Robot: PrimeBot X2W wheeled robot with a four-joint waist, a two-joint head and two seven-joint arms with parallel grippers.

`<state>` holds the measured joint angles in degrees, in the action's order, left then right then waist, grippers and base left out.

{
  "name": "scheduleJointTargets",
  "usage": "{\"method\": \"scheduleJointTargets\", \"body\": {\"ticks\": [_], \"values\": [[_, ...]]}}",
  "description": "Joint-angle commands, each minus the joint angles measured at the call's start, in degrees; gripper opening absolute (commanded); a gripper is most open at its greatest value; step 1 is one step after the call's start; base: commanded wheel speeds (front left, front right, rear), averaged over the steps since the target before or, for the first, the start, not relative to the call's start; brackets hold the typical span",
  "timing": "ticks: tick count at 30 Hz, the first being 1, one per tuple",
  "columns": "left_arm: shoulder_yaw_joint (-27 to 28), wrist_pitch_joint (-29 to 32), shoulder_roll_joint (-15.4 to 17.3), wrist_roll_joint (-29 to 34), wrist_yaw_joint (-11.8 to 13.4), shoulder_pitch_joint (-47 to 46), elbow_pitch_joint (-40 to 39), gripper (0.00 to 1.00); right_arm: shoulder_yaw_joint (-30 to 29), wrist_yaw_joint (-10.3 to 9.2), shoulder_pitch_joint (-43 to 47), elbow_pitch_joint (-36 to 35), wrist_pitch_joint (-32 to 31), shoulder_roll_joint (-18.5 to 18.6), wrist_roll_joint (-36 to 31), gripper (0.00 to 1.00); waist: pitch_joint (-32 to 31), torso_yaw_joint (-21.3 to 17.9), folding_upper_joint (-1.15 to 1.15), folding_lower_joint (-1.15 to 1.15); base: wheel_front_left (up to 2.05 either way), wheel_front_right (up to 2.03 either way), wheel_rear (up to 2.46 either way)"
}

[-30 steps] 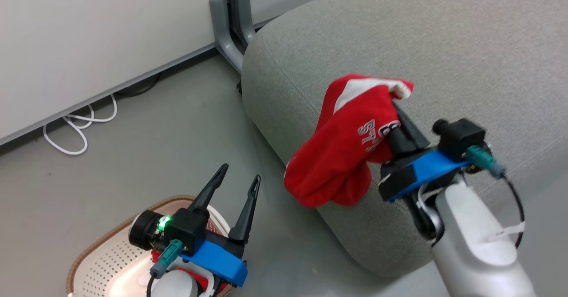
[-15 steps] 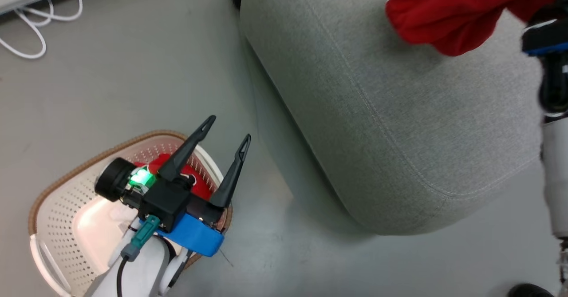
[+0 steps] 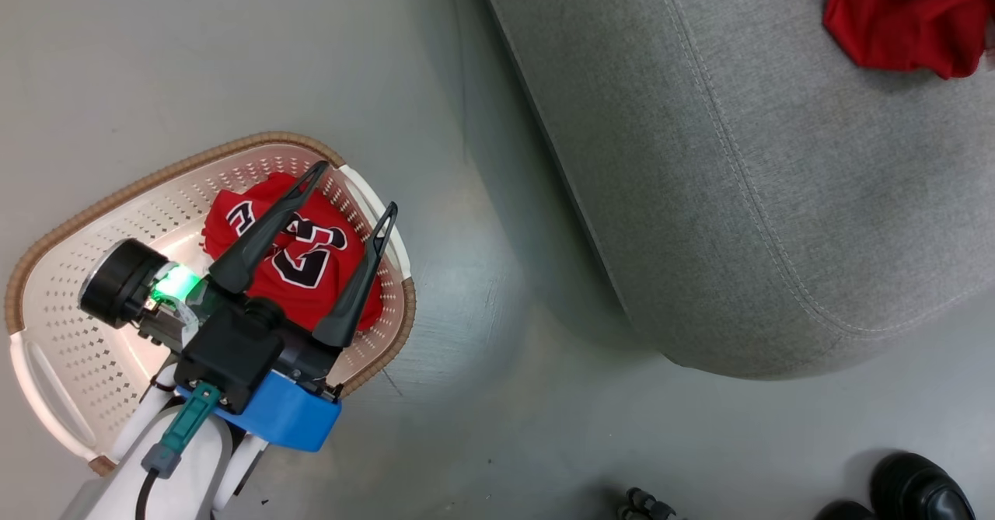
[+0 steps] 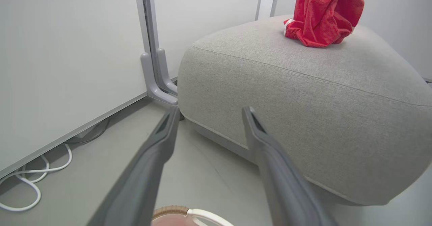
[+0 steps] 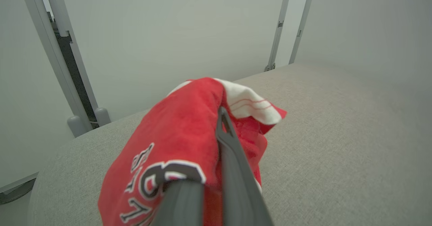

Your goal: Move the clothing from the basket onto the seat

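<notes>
Above the seat (image 5: 337, 134), the right fingers (image 5: 233, 165) clamp one red garment (image 5: 182, 124).

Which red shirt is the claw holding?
The shirt over the grey seat, pinched in the right claw. The other shirt, showing 23, lies in the basket under the open left claw.
</notes>
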<state>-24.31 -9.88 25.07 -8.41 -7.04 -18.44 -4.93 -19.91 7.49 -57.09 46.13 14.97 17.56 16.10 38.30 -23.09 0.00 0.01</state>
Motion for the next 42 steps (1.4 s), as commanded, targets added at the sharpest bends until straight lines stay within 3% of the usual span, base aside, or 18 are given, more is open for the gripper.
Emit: {"method": "scheduleJointTargets", "body": {"ticks": [1, 6, 7, 9, 10, 27, 35, 42], "values": [[0.38, 0.15, 0.36, 0.16, 0.36, 0.37, -0.44, 1.0, -0.31, 0.01, 0.94, 0.54, 0.29, -0.24, -0.8, 0.0, 0.11, 0.15, 0.0, -0.01, 0.0, 0.0, 0.0], [0.07, 0.15, 0.59, -0.24, 0.65, 1.19, -1.37, 1.0, -2.74, 0.01, 1.78, 4.16, 0.31, -1.26, -3.34, 0.0, -0.34, 0.66, 0.0, -0.01, 0.0, 0.0, 0.0], [-0.14, 0.04, 0.41, -0.37, 0.6, 1.23, -1.25, 1.0, -3.08, 0.01, 1.94, 4.49, 0.31, -1.27, -4.01, 0.04, -0.58, 0.81, 0.0, -0.01, 0.0, 0.0, 0.0], [-0.53, -0.38, -0.04, -0.61, 0.58, 1.19, -0.84, 1.0, -3.83, 0.01, 2.32, 4.76, 0.31, -1.2, -5.05, 0.75, -1.14, 1.15, 0.0, -0.01, 0.0, 0.0, 0.0], [-0.78, -0.54, -0.28, -0.59, 0.59, 1.09, -0.54, 1.0, -4.21, 0.01, 2.56, 4.7, 0.32, -1.15, -5.5, 1.0, -1.44, 1.33, 0.0, -0.01, 0.0, 0.0, 0.0], [-3.83, -4.47, -5.08, -1.9, 0.53, -1.66, 7.32, 1.0, -5.93, 0.01, 4.97, 6.77, 0.32, 0.3, -9.68, 1.0, -7.53, 5.25, 0.0, -0.01, 0.0, 0.0, 0.0], [-4.26, -5.34, -9.41, -3.77, 0.23, -0.99, 13.22, 1.0, -4.28, 0.01, 9.09, 6.94, 0.32, 1.71, -9.84, 1.0, -14.32, 7.87, 0.0, -0.01, 0.0, 0.0, 0.0], [-1.8, -5.37, -13.94, -5.49, -0.08, 2.1, 16.82, 1.0, -2.24, 0.01, 17.19, 2.93, 0.28, -0.06, -8.99, 1.0, -21.69, 10.77, 0.0, -0.01, 0.0, 0.0, 0.0]]}}
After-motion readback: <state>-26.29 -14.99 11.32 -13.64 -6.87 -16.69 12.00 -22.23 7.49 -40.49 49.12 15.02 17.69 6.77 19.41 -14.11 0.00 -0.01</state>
